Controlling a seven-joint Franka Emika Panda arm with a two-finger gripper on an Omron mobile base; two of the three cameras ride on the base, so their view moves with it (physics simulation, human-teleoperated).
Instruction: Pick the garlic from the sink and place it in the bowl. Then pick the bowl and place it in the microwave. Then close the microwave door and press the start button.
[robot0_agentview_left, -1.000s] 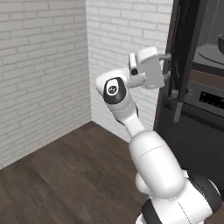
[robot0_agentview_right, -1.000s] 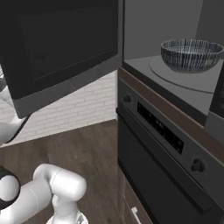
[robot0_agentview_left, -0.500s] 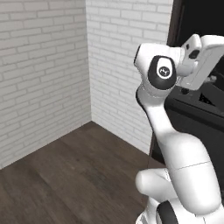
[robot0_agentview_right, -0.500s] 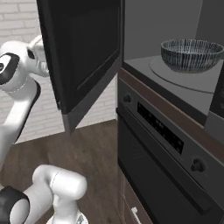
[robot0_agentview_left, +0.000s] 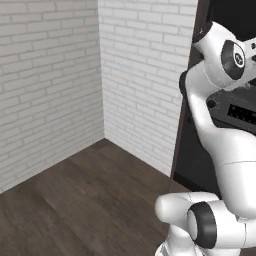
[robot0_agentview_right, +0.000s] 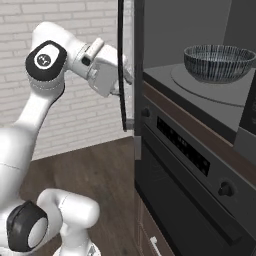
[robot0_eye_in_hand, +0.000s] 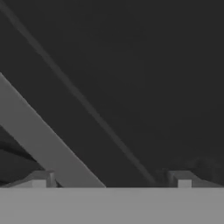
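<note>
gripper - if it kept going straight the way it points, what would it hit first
The microwave door. In the right base view the gripper is right up at the door's outer face, pointing into it, and the hand view shows dark panel directly ahead of the open fingers. Whether they already touch it is unclear.

Even, soft rendered light with faint shadows on the pale bricks; the hand view is dim and blurry.

We cannot see inside the bowl (robot0_agentview_right: 218, 61); its rim hides any contents. The microwave door (robot0_agentview_right: 121, 65) shows edge-on and seems to cover the fingertips, while the oven (robot0_agentview_right: 200, 200) runs off frame.
</note>
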